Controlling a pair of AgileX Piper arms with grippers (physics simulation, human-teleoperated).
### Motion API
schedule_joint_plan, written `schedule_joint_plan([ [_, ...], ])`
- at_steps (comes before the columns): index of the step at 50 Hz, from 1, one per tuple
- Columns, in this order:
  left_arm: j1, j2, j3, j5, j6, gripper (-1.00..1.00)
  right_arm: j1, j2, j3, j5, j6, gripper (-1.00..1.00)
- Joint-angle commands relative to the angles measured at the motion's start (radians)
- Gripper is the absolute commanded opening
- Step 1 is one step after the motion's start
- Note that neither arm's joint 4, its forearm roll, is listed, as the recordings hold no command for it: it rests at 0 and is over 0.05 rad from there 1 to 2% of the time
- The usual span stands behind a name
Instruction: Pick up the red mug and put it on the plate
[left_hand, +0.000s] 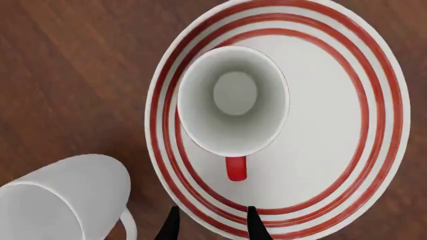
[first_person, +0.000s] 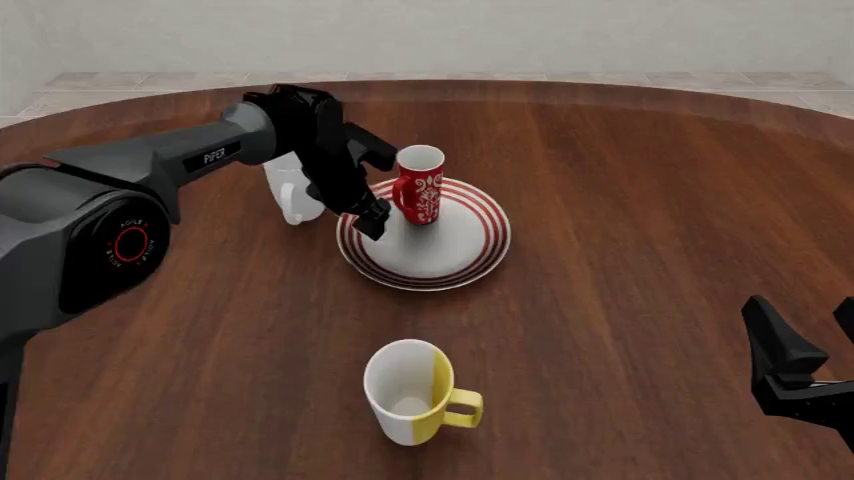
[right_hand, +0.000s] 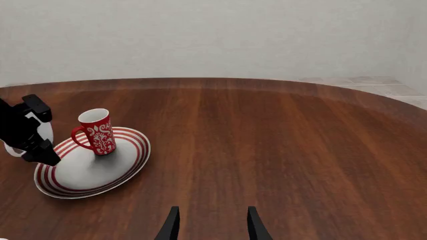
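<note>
**Ana:** Front view first, nearest to us: the right gripper (first_person: 810, 340) hangs low over the counter (first_person: 641, 230) at the near right edge, jaws spread wide with nothing between them. It looks parked, well apart from the action.

**Ben:** Agreed, and its own wrist camera shows bare wood between the fingers. Next out, the white-and-yellow mug (first_person: 414, 392) stands upright, handle to the right, untouched. Not our target, so it makes sense nobody is near it.

**Ana:** Further on, the plate (first_person: 461, 262), and the red mug (first_person: 419, 184) stands upright on it, toward the far-left part rather than dead centre.

**Ben:** The left gripper (first_person: 372, 218) sits just beside it, above the plate's left rim. Left wrist view looks straight down into the mug's white inside; the jaws are parted and hold nothing, the red handle pointing towards them.

**Ana:** So I'd judge the placing done: mug released, resting on its own base.

**Ben:** Farthest back, the plain white mug (first_person: 287, 190) peeks out behind the left arm, just off the plate. Worth minding when that arm lifts away.
</note>
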Motion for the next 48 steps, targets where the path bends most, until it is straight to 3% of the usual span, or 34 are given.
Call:
schedule_joint_plan([
  [1,0.007,-0.086,0.119,-0.027,0.029,1.0,0.0,0.0,0.0,0.0,0.0,1.0],
  [21,0.027,-0.255,0.194,0.01,0.047,1.0,0.0,0.0,0.0,0.0,0.0,1.0],
  [35,0.1,-0.325,0.113,0.101,0.079,1.0,0.0,0.0,0.0,0.0,0.0,1.0],
  [41,0.133,-0.351,0.023,0.166,0.084,1.0,0.0,0.0,0.0,0.0,0.0,1.0],
  [47,0.168,-0.414,0.009,0.175,0.102,1.0,0.0,0.0,0.0,0.0,0.0,1.0],
  [48,0.18,-0.429,-0.033,0.199,0.095,1.0,0.0,0.0,0.0,0.0,0.0,1.0],
])
